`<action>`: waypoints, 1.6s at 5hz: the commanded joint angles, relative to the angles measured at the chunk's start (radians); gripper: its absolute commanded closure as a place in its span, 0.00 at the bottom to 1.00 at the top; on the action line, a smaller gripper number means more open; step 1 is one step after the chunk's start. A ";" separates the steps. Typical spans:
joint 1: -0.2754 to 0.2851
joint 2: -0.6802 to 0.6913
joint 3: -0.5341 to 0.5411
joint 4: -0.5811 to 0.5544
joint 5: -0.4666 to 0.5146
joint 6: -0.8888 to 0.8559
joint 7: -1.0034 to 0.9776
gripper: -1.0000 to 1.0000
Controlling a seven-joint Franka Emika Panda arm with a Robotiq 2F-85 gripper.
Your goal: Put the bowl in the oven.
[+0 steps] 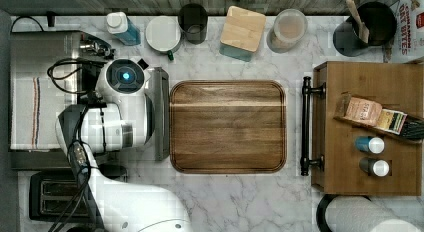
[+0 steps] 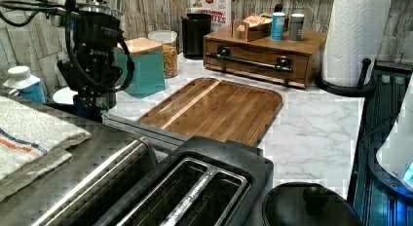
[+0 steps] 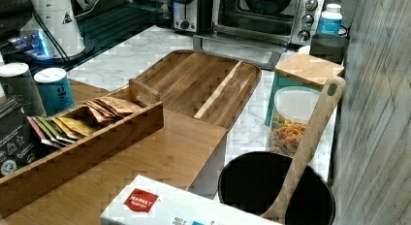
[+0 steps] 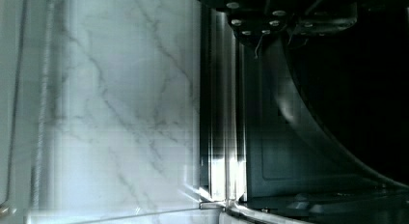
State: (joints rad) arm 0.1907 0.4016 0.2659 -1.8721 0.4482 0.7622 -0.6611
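Observation:
The stainless-steel oven (image 3: 291,14) stands with its glass door (image 3: 237,46) dropped flat onto the counter. In the right view the black bowl (image 3: 266,1) shows inside the oven's opening, raised off the cavity floor. The wrist view has the bowl (image 4: 357,98) close up, its curved rim running past a finger (image 4: 255,19) of my gripper, which is shut on it. The marble counter shows through the door glass (image 4: 120,113) in the wrist view. My gripper (image 2: 91,105) hangs from the arm's dark hand just in front of the oven (image 2: 73,172). In the top view the wrist (image 1: 125,77) hovers over the open door (image 1: 161,112).
A folded towel (image 1: 30,109) lies on the oven's top. A black two-slot toaster (image 2: 195,187) sits beside it. A wooden board (image 1: 227,126) fills the counter's middle. Jars, a teal canister (image 2: 146,65) and a tumbler line the back wall; a wooden drawer box (image 1: 367,127) stands at the top view's right.

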 commanded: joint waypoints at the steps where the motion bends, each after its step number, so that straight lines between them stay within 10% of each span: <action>1: -0.015 0.126 0.078 0.129 0.104 -0.056 -0.112 1.00; 2: -0.024 0.142 0.097 0.129 0.171 -0.041 -0.154 1.00; 3: -0.050 0.135 0.096 0.116 0.208 -0.051 -0.132 0.00; 6: -0.167 -0.069 0.040 -0.099 0.262 0.046 -0.138 0.00; 8: -0.228 -0.077 0.032 -0.034 0.168 -0.148 -0.244 0.00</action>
State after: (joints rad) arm -0.0185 0.3665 0.3135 -1.9453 0.6313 0.5898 -0.8159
